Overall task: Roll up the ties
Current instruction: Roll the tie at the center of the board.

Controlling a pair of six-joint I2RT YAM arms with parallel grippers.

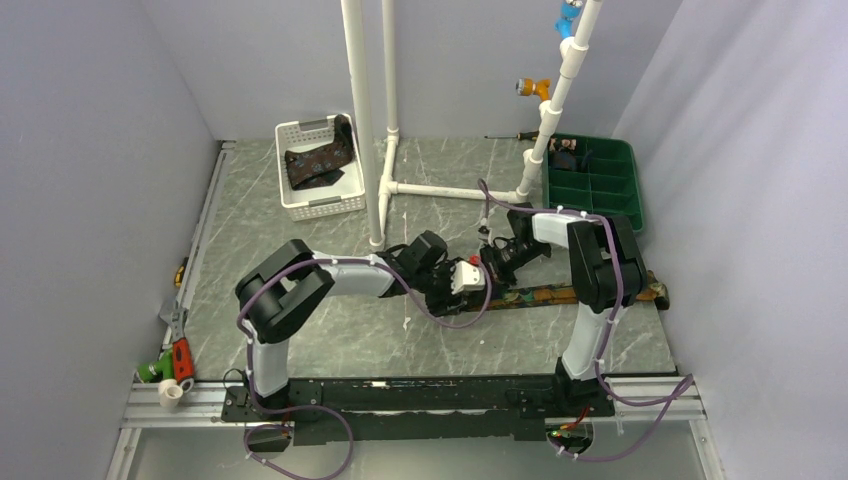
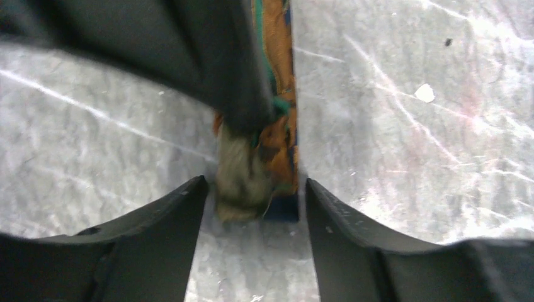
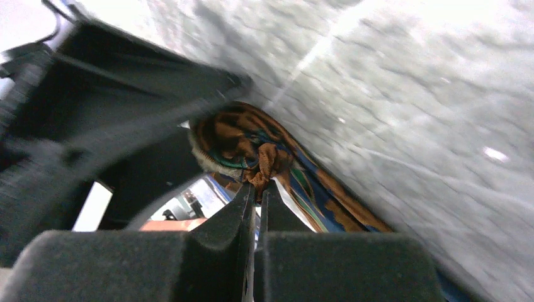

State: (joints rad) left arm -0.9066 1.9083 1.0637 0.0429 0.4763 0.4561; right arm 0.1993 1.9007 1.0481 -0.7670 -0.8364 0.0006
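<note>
Right gripper [image 3: 258, 190] on crumpled mottled tie [image 3: 242, 141]

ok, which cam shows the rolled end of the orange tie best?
Right wrist: the tie shows its curled end mid-frame, pinched by the right gripper. Left wrist: the end is partly covered. Top external: only its flat strip; the arms hide the roll.

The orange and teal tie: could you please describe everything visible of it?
The tie is soft-looking fabric, mottled orange and brown with teal and blue streaks. It lies as a long flat strip on the grey table. One end is bunched into a loose curl, pale lining showing. The right gripper pinches a fold there; the open left gripper straddles it.
</note>
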